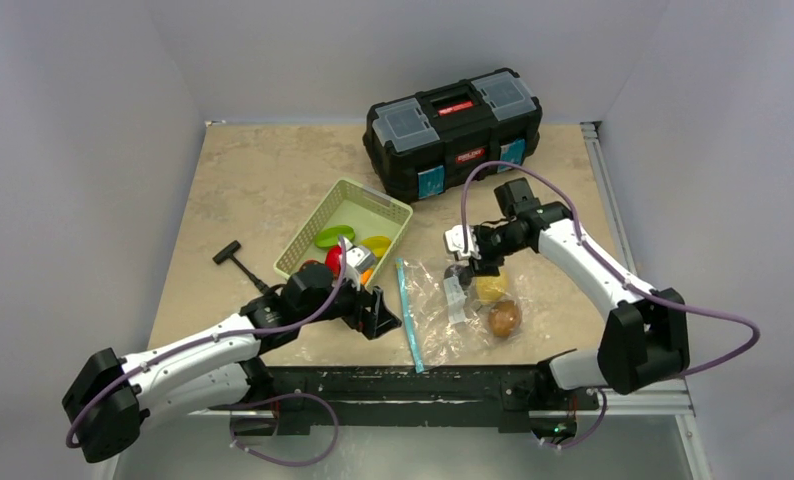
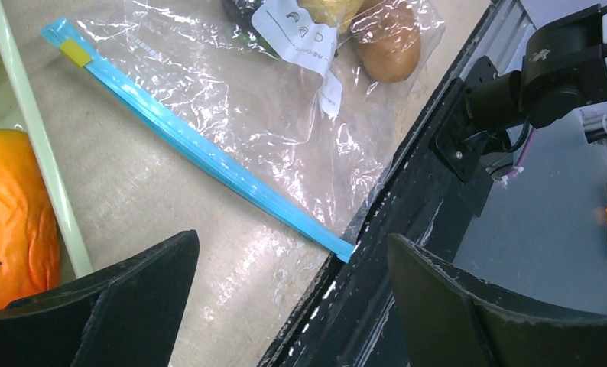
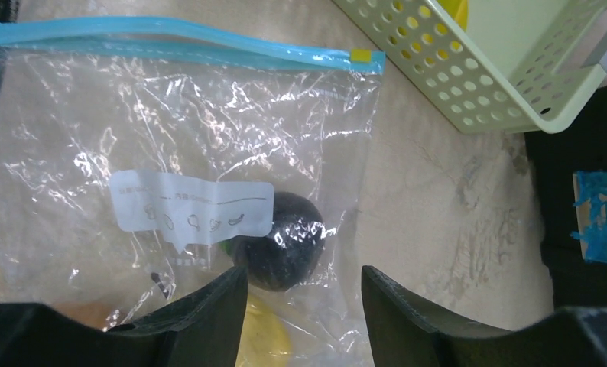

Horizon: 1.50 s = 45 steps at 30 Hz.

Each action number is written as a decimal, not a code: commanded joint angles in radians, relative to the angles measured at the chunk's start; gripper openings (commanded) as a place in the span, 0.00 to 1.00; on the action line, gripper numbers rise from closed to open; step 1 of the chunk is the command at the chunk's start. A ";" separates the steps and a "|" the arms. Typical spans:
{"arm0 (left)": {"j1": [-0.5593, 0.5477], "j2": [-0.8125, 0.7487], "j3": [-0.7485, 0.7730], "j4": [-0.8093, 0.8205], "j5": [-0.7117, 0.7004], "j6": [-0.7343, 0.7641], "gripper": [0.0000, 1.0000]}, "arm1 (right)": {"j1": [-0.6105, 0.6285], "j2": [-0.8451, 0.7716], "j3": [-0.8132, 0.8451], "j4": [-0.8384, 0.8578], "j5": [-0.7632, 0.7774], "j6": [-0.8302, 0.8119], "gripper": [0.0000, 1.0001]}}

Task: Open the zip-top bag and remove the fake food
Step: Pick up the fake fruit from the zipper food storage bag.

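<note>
The zip-top bag (image 1: 443,305) lies flat near the table's front edge, its teal zip strip (image 1: 410,315) on the left side. Inside it are a yellow piece (image 1: 490,288), a brown piece (image 1: 504,318) and a dark round piece (image 3: 285,241). My left gripper (image 1: 381,315) is open and empty, low beside the zip strip (image 2: 209,157). My right gripper (image 1: 470,265) is open over the bag's far end (image 3: 170,115), its fingertips on either side of the dark piece and the yellow piece (image 3: 266,336). The zip strip (image 3: 170,38) looks open.
A pale green basket (image 1: 388,207) holds a long green piece (image 1: 331,237) and yellow, red and orange (image 2: 14,222) pieces, just left of the bag. A black toolbox (image 1: 453,130) stands at the back. A black T-handled tool (image 1: 235,258) lies at the left.
</note>
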 commanded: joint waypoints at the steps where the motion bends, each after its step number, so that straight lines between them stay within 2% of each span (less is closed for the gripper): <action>1: -0.007 0.028 0.010 0.055 0.002 -0.009 0.91 | -0.003 0.052 0.035 0.024 0.058 0.001 0.57; 10: -0.008 0.040 0.012 0.022 -0.004 0.026 0.80 | 0.012 0.131 -0.028 0.104 0.126 -0.006 0.63; 15: -0.009 0.050 0.023 -0.002 -0.011 0.057 0.75 | 0.054 0.189 -0.049 0.136 0.167 -0.002 0.61; 19: -0.008 0.041 0.017 -0.010 -0.011 0.075 0.70 | 0.086 0.210 -0.068 0.154 0.170 -0.008 0.53; 24: -0.009 0.040 -0.001 -0.002 -0.004 0.083 0.57 | 0.112 0.230 -0.074 0.151 0.165 -0.025 0.39; 32: -0.012 0.032 -0.022 0.001 0.025 0.099 0.41 | 0.126 0.260 -0.045 0.106 0.104 -0.031 0.00; 35: -0.017 0.028 -0.023 -0.009 0.027 0.113 0.33 | 0.125 0.261 -0.038 0.092 0.067 -0.031 0.00; 38: -0.034 0.013 -0.032 -0.010 0.021 0.134 0.30 | 0.125 0.244 -0.039 0.096 0.065 -0.018 0.00; 39: -0.041 0.007 -0.036 -0.007 0.017 0.141 0.29 | 0.124 0.234 -0.039 0.093 0.064 -0.015 0.07; 41: -0.057 -0.009 -0.047 0.004 0.005 0.152 0.29 | 0.118 0.197 -0.039 0.084 0.056 -0.016 0.29; 45: -0.083 -0.032 -0.075 0.040 -0.029 0.163 0.29 | 0.111 0.119 -0.029 0.042 0.037 -0.042 0.52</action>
